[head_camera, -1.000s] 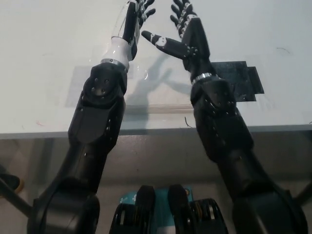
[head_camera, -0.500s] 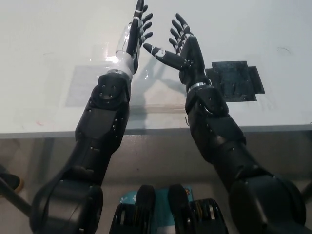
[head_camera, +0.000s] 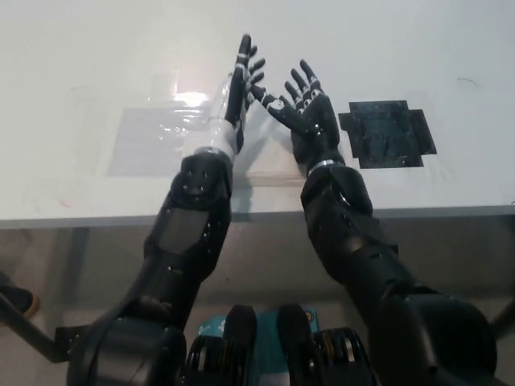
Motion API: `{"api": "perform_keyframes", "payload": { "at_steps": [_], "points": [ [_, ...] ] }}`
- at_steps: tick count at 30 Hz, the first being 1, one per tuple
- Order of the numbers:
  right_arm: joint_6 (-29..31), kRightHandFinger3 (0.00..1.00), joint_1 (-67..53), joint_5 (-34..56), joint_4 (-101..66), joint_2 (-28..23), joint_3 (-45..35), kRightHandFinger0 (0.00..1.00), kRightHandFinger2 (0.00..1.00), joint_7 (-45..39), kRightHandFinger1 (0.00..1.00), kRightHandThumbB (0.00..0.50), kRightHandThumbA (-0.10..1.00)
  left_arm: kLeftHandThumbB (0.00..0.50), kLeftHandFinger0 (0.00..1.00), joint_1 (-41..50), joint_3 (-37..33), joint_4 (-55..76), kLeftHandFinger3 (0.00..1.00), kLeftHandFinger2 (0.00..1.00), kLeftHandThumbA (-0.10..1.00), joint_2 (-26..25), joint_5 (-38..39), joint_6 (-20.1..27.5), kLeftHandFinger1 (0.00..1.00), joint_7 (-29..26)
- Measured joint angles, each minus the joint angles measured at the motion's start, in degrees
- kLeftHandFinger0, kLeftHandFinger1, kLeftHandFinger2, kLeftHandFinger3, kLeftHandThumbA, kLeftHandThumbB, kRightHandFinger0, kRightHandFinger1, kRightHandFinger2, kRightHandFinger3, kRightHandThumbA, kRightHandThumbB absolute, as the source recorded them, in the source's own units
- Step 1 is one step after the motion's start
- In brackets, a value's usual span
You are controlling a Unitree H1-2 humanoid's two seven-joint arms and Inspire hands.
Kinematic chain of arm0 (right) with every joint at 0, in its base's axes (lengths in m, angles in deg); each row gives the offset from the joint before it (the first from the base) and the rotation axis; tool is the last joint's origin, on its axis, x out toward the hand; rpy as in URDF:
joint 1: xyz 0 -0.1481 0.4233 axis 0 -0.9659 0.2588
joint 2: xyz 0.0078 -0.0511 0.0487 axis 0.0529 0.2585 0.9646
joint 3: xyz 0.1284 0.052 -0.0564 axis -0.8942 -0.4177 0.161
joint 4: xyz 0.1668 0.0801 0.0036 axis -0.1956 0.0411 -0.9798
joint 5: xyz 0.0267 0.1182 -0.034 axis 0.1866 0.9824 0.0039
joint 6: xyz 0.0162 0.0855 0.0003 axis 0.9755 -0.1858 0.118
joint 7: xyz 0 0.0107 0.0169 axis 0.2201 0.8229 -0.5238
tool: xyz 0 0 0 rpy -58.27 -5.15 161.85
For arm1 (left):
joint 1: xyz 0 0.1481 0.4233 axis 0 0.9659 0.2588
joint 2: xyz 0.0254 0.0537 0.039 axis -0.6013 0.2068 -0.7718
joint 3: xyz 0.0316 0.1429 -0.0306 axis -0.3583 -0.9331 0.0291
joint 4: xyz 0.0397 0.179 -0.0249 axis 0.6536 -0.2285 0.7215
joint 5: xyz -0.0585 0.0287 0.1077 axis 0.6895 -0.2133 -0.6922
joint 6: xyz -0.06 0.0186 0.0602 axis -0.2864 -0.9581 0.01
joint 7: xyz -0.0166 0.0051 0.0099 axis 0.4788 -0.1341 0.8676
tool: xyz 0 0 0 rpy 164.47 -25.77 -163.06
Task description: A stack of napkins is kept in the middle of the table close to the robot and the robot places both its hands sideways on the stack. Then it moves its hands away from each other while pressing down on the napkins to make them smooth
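Note:
A white stack of napkins (head_camera: pixel 269 170) lies near the table's front edge in the middle, barely standing out from the white tabletop. My left hand (head_camera: pixel 244 84) stands on its edge over the stack's far left part, open with fingers spread and pointing away from me. My black right hand (head_camera: pixel 304 112) is close beside it on the right, also open, its palm turned toward the left hand. Only a narrow gap separates the two hands. I cannot tell whether either hand touches the napkins.
A black patch (head_camera: pixel 388 133) lies on the table right of the right hand. A pale grey rectangle (head_camera: pixel 149 141) is marked on the tabletop to the left. The table's front edge (head_camera: pixel 96 217) runs just below the wrists.
Both hands have drawn back toward me and come lower toward the table. The left hand shifted right, so the two now sit closer together over the napkins.

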State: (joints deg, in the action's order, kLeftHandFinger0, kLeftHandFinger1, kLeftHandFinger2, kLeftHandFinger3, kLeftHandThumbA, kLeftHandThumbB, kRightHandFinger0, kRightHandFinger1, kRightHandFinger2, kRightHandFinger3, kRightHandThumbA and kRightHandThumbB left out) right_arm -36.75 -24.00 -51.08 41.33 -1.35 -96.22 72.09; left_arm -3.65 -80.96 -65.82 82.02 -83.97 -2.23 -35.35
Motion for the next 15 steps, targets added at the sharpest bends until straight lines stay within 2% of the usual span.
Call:
{"api": "perform_keyframes", "payload": {
  "at_steps": [1, 5, 9, 15],
  "points": [
    [-0.3, 1.00, 0.0, 0.9, 0.1, 0.2, -1.1, 1.00, 1.00, -0.8, 1.00, 0.223, 1.00, 0.294, 1.00, 0.0, 0.5, -1.0, 1.00, 1.00, 1.00, 0.2, 0.3, 0.4, 1.00, 0.0],
    [-1.2, 1.00, 0.1, 3.3, 0.3, 0.4, -3.5, 1.00, 1.00, -3.1, 1.00, 0.198, 1.00, 0.242, 1.00, -0.4, 4.5, -4.3, 1.00, 1.00, 1.00, 0.7, 2.6, 1.2, 1.00, 0.1],
    [-2.1, 1.00, 0.3, 5.5, 0.3, 0.4, -5.1, 1.00, 1.00, -4.9, 1.00, 0.199, 1.00, 0.265, 1.00, -0.7, 8.3, -7.7, 1.00, 1.00, 1.00, 0.6, 4.9, 1.9, 1.00, 0.2],
    [-3.2, 1.00, 0.4, 7.3, 0.8, 0.4, -5.7, 1.00, 1.00, -6.8, 1.00, 0.222, 1.00, 0.257, 1.00, -2.0, 8.9, -10.7, 1.00, 1.00, 1.00, 0.3, 6.1, 3.3, 1.00, 0.2]
  ]
}}
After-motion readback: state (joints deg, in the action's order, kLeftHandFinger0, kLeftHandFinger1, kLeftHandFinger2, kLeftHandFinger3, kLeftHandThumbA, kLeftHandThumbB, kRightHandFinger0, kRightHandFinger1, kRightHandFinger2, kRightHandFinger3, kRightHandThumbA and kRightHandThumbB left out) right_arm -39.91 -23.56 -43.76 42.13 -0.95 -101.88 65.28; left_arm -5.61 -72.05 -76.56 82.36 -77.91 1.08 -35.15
